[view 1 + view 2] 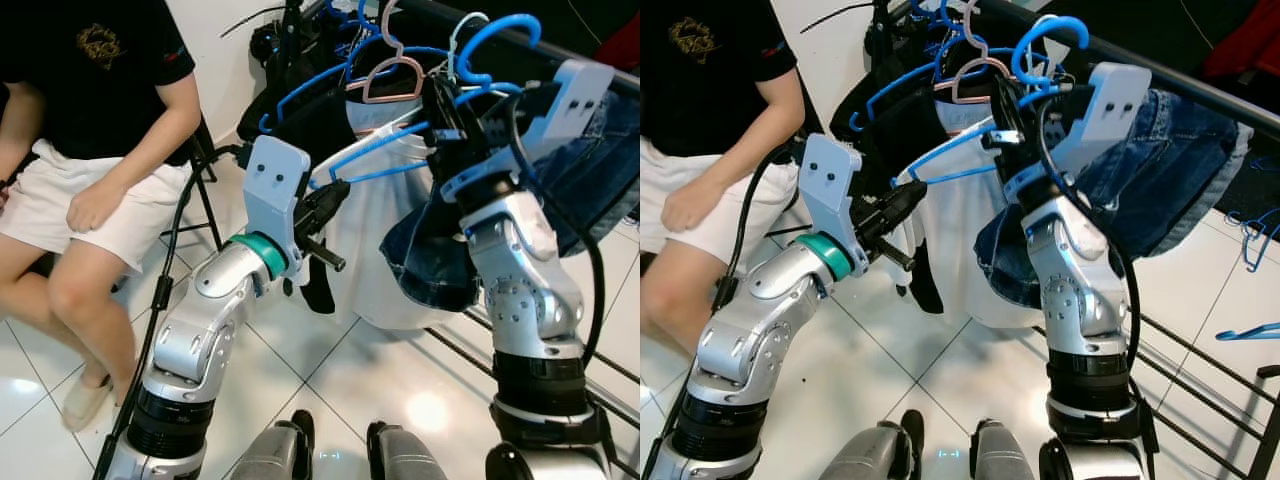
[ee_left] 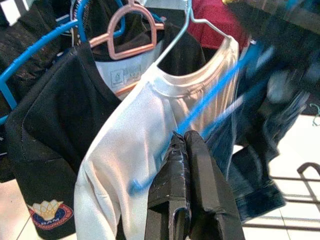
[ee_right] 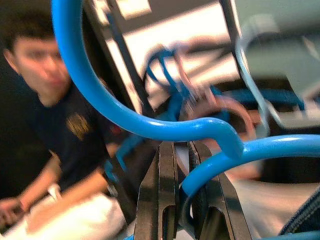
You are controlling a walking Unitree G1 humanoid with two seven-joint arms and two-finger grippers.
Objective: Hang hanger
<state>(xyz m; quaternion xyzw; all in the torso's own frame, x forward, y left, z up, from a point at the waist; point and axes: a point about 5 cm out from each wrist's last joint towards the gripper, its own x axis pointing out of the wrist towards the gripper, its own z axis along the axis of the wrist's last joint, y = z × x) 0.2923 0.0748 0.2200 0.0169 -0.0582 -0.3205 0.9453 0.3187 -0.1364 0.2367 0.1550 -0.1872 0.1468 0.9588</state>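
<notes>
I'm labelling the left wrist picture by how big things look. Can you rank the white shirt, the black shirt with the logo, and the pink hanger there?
1. white shirt, spreading across the middle.
2. black shirt; close to the white one, and partly cut off at the edge, so this order is unsure.
3. pink hanger, clearly smallest.

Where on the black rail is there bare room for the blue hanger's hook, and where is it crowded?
Bare black metal rail runs right of the draped blue denim jeans. Leftward it is crowded: a pink plastic hanger, black shirts and a white T-shirt. The right claw grips the blue plastic hanger by its neck.
</notes>
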